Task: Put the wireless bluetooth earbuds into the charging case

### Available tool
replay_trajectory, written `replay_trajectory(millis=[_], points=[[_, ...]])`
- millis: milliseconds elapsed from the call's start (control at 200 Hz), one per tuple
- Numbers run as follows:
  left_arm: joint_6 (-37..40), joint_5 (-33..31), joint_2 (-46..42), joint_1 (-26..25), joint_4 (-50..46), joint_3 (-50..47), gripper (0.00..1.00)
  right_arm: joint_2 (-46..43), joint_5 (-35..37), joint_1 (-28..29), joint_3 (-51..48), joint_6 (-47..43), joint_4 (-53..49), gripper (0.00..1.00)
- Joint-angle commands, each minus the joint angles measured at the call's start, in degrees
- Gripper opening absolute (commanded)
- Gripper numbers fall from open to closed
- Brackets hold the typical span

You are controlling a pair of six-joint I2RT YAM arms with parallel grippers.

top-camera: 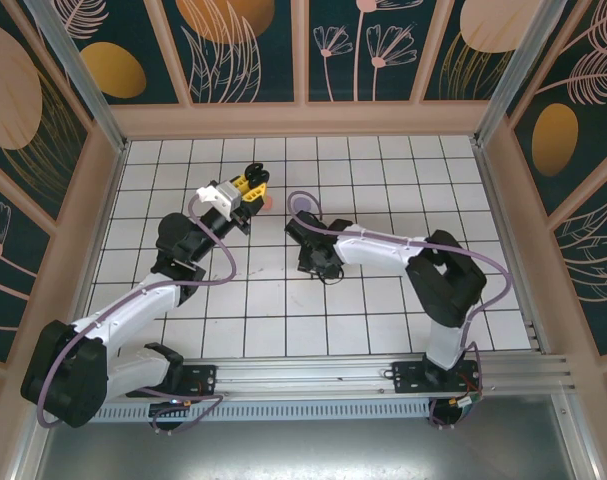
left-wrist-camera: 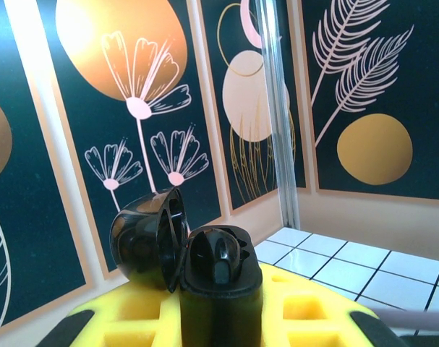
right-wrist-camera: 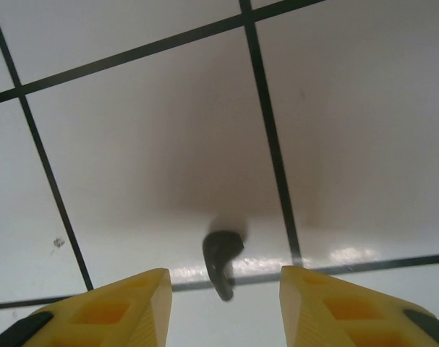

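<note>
Earbud (right-wrist-camera: 221,260), black, stemmed, seemingly matte, between parted right jaws; left jaws clench glossy rounded case (left-wrist-camera: 219,293).

Glossy black plastic charging case (left-wrist-camera: 219,289), lid flipped open, runs off the bottom edge of the left wrist view, so its base is cut away! So are the yellow fingers (left-wrist-camera: 118,307) of the left gripper (left-wrist-camera: 219,318) clamped on it. Inside the case it's dark, but I can tell that a bud sits there. Right of the case, a small black stemmed earbud (right-wrist-camera: 221,262) lies blurred on the tile, between the yellow fingertips (right-wrist-camera: 150,289) of the right gripper (right-wrist-camera: 223,303), which stand apart and are cropped at the bottom edge. From above, that gripper's jaws are tucked under its wrist.
</note>
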Motion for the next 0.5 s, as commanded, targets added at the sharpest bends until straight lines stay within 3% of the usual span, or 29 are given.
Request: replay_trajectory(millis=[0,490], points=[[1.46,-0.92,-1.41,-0.24,2.76,-0.45,0.00,2.72,0.65,0.89,3.62,1.61,-2.41,0.43],[2.24,-1.16,-1.99,-0.24,2.58,-0.71,0.00,6.33,2.86,0.98,6.10,1.36,-4.23,0.38]])
